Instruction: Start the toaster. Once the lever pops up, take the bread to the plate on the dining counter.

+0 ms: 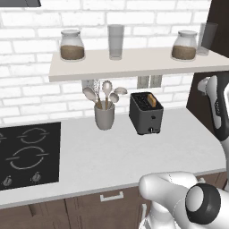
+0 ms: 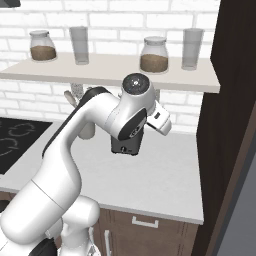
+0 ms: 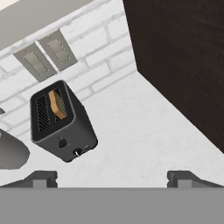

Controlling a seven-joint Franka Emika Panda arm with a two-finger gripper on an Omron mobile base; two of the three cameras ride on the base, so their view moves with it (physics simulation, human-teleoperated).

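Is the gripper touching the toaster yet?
Apart. In the hand view the open gripper has bare counter between its fingertips, and the toaster, with the bread in a slot, stands clear of them.

A surface point(image 1: 112, 156) runs along a brick wall point(image 1: 27, 98). The toaster point(image 1: 146, 113) stands on it near the back, with the bread point(image 1: 152, 101) upright in its right slot. Just left of the toaster stands a utensil cup point(image 1: 104, 117) holding spoons. A hob point(image 1: 29, 154) is set into the surface at the far left. Above, a shelf point(image 1: 134, 65) on the wall carries two jars point(image 1: 72, 45) and two glasses point(image 1: 116, 41), alternating. Two wall switches point(image 1: 149, 81) sit behind the toaster, under the shelf. A tall cabinet point(image 3: 183, 65) closes the surface's right end.
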